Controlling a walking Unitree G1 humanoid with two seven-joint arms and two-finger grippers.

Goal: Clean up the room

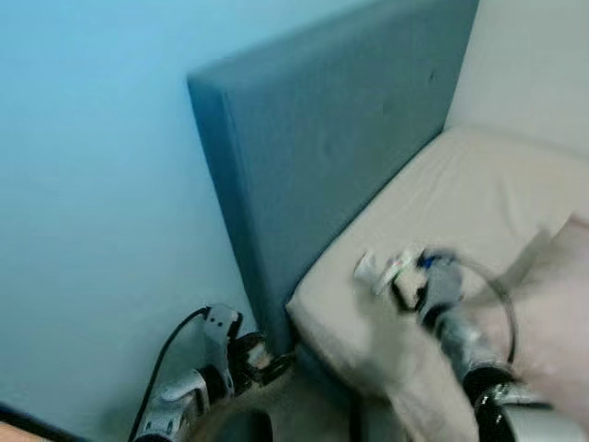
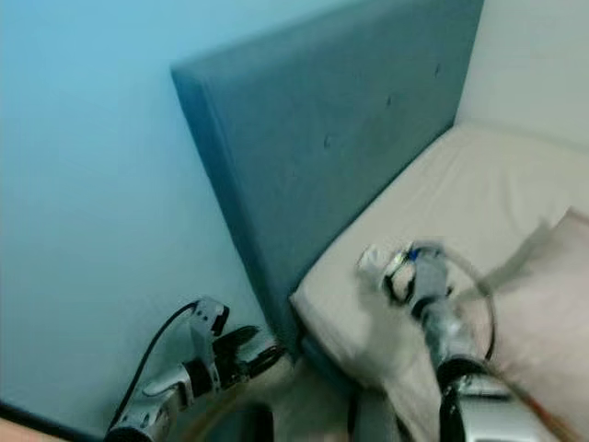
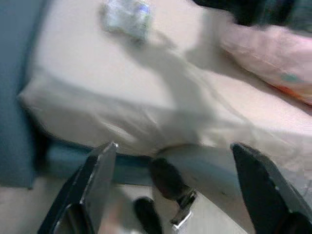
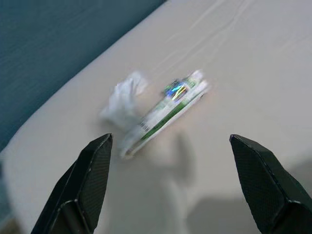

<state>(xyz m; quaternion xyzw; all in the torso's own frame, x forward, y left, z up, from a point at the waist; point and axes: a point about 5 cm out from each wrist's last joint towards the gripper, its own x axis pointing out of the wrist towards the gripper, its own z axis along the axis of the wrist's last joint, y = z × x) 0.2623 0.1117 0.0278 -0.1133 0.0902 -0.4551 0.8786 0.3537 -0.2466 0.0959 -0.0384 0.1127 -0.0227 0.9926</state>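
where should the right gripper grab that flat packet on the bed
Across the packet's narrow width near its middle, coming straight down from above. It lies flat and long on the mattress, and the open right gripper hangs over it; avoid the crumpled tissue at one end.

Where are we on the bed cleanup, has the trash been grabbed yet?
Nothing looks done yet. The crumpled white tissue and the flattened green-and-white wrapper lie on the mattress near the blue headboard. In hand: the right gripper is open above them, fingers either side, not touching. The left gripper hangs open by the bed's corner. Left: grasp and bin both pieces.
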